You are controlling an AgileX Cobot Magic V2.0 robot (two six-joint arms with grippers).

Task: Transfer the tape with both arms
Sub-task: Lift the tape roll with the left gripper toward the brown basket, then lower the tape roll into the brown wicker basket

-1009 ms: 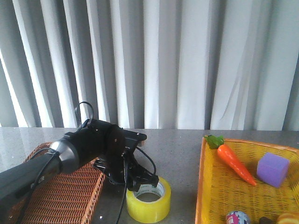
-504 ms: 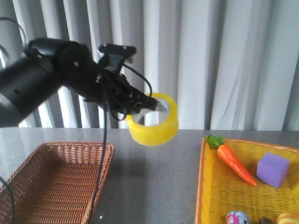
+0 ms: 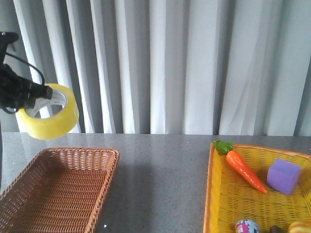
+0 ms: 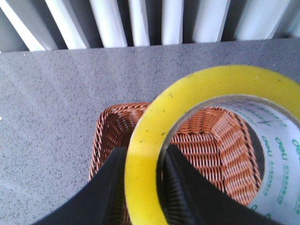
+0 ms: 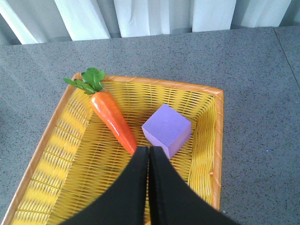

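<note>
The yellow tape roll (image 3: 48, 117) hangs high at the far left of the front view, above the brown wicker basket (image 3: 58, 194). My left gripper (image 3: 41, 92) is shut on the roll's wall, one finger inside the core and one outside. In the left wrist view the tape (image 4: 150, 154) fills the lower right of the frame, the gripper (image 4: 145, 161) clamps its wall, and the brown basket (image 4: 201, 140) lies below. My right gripper (image 5: 148, 149) is shut and empty, above the yellow basket (image 5: 206, 89). The right arm does not show in the front view.
The yellow basket (image 3: 214, 194) at the right holds a toy carrot (image 3: 245, 170), a purple cube (image 3: 284, 175) and a small patterned ball (image 3: 248, 226). The carrot (image 5: 112, 119) and cube (image 5: 166, 130) also show in the right wrist view. Grey curtains hang behind the grey table (image 3: 160, 170).
My left gripper lifted the tape off the table beside the brown basket, raised it high, then carried it left to above the brown basket.
</note>
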